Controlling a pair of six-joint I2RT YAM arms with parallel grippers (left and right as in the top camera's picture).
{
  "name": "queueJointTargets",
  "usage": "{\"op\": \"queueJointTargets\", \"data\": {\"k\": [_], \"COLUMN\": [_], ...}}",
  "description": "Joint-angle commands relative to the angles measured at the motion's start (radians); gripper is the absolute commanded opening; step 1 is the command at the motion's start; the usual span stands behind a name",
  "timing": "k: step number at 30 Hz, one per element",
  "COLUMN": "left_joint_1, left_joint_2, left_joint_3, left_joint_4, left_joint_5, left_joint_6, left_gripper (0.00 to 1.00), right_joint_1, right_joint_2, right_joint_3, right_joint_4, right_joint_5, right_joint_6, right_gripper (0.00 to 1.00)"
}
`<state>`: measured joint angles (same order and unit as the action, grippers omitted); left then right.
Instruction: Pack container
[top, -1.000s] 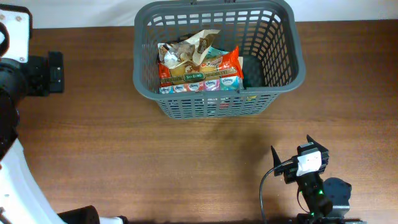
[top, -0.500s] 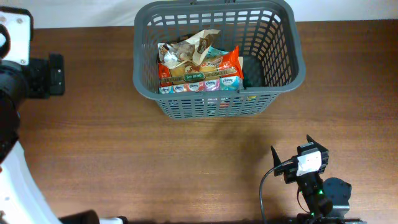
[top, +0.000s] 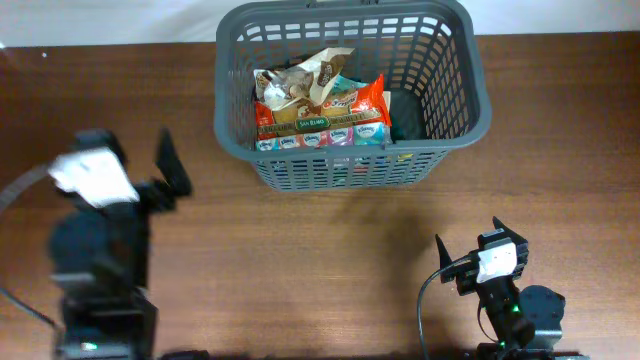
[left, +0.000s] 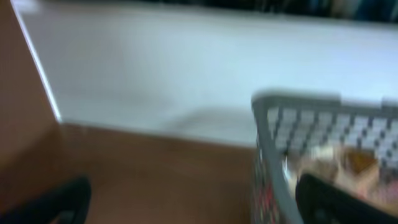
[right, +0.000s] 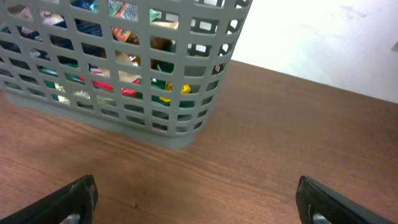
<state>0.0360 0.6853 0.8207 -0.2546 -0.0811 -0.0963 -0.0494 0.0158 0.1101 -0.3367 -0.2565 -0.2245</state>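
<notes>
The container (top: 482, 95) is a dark grey lattice basket at the far middle of the table. Several snack packets (top: 320, 112) lie in its left half. My left gripper (top: 135, 152) is high over the table to the left of the basket, blurred, open and empty. In the left wrist view (left: 199, 208) the basket's rim (left: 266, 140) stands at the right. My right gripper (top: 472, 240) is near the front right, open and empty. In the right wrist view (right: 199, 205) the basket wall (right: 124, 68) is ahead and to the left.
A white wall (left: 186, 68) runs behind the table's far edge. Brown wooden tabletop (top: 330, 260) lies between the two grippers and in front of the basket.
My left arm has swung from the far left edge down and inward to a spot left of the basket. The right arm and the basket have not moved.
</notes>
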Motion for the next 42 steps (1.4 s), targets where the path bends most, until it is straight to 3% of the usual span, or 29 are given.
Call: {"op": "queueJointTargets", "data": {"k": [1, 5, 8, 14, 21, 42], "left_joint_1": [-0.01, -0.01, -0.01, -0.01, -0.012, -0.012], "left_joint_2": [-0.134, -0.303, -0.483, -0.612, -0.63, -0.665], "left_joint_3": [-0.269, -0.524, -0.688, -0.803, -0.812, -0.812], "left_joint_4": [0.145, 0.294, 0.315, 0.307, 0.178, 0.179], "left_joint_5": [0.014, 0.013, 0.014, 0.014, 0.01, 0.01], "left_joint_6": [-0.023, -0.023, -0.023, -0.023, -0.023, -0.023], "left_gripper": [0.99, 0.99, 0.99, 0.99, 0.99, 0.99], "right_joint_1": [0.01, 0.01, 0.01, 0.01, 0.01, 0.01], "right_joint_2": [-0.01, -0.01, -0.01, -0.01, -0.01, -0.01], "right_joint_3": [-0.007, -0.007, -0.007, -0.007, -0.007, -0.007], "right_joint_4": [0.0, 0.0, 0.0, 0.0, 0.0, 0.0], "right_joint_5": [-0.01, -0.01, -0.01, -0.01, -0.01, -0.01], "right_joint_6": [-0.002, -0.002, -0.002, -0.002, -0.002, -0.002], "right_gripper": [0.99, 0.99, 0.99, 0.99, 0.99, 0.99]}}
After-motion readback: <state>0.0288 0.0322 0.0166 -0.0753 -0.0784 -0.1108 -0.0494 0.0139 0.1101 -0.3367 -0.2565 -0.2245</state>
